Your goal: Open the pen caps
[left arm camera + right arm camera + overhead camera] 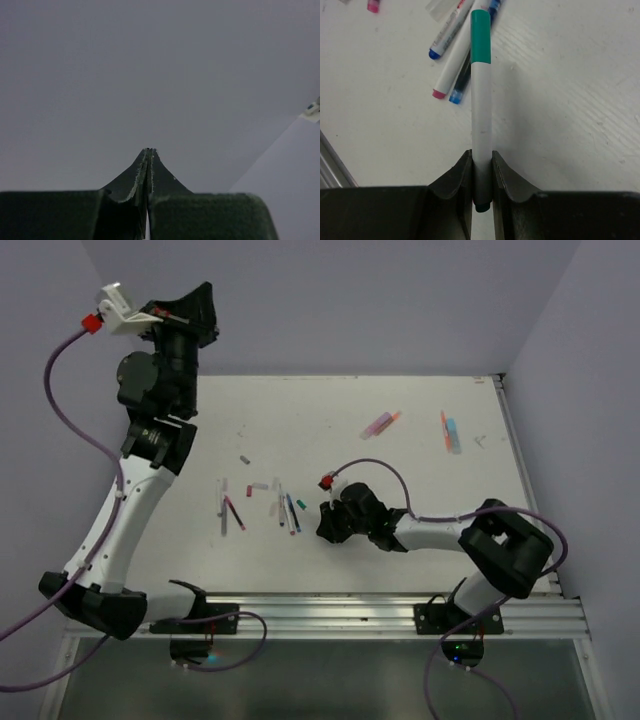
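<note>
**Left arm:** reared up tall at the far left, wrist turned toward the back wall.
**Left pincer**: fingers pressed flat together with nothing between them. Its own camera takes in mostly blank wall, with a small white thing at the right edge.

**Right arm:** folded low, forearm lying out leftward just above the surface.
**Right pincer**: clamped on the lower end of a white-bodied pen. The pen sticks straight out ahead of the fingers, its teal cap seated on the far end. The butt of the pen sits down between the fingers, partly hidden. Whether the pen touches the surface cannot be told.

**Near bunch of pens**: white barrels with blue and pink ends, lying against one another just left of the teal cap. The top edge of the wrist view cuts them off.

**Second bunch of pens**: further left. They are thin, and their colours are hard to make out from above.

**Right of the middle, toward the back:** a pink-purple pen beside an orange-pink one. **Far right of the surface:** an orange and light-blue pair lying side by side.

**Small grey piece**: lies alone, possibly a loose cap, but too small to be sure.
</note>
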`<state>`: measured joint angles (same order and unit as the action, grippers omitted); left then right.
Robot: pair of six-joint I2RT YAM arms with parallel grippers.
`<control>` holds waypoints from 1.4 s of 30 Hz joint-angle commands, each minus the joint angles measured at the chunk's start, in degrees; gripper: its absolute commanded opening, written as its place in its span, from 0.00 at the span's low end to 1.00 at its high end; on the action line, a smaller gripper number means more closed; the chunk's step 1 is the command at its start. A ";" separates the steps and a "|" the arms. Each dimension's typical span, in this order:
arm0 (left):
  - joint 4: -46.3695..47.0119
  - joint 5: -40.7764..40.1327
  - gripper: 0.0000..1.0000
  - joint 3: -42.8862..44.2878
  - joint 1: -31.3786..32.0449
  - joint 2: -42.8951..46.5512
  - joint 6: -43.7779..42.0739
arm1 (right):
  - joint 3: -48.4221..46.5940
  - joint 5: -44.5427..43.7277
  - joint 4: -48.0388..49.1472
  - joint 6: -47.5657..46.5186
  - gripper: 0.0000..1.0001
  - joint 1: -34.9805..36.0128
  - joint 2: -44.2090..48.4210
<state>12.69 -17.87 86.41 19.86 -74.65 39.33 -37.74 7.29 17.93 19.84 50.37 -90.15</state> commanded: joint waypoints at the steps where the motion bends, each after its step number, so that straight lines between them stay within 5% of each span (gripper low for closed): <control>1: 7.10 -3.14 0.00 2.18 0.62 1.44 1.01 | -0.67 1.76 -0.44 -0.24 0.00 -0.18 3.66; 5: -1.95 -2.35 0.06 1.92 0.53 3.10 -0.13 | -2.60 0.71 -2.64 -0.76 0.00 -0.18 8.57; 13: -8.99 7.65 0.77 -17.93 0.62 12.95 2.67 | -5.94 -1.92 -4.49 -0.76 0.00 -0.18 15.52; 16: -8.74 15.39 0.86 -23.64 0.71 12.87 4.87 | -7.61 -2.81 -4.40 -0.59 0.00 -0.18 15.71; 29: -5.66 18.92 0.90 -32.36 9.67 9.35 7.33 | -11.39 -8.43 -1.33 1.87 0.00 -0.18 14.39; 42: -5.75 18.13 0.72 -32.45 10.73 5.05 13.40 | -12.10 -7.91 1.75 2.93 0.00 -0.10 14.21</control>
<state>4.97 0.23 54.17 29.95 -69.28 50.35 -47.09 0.47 15.79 21.98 50.24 -75.75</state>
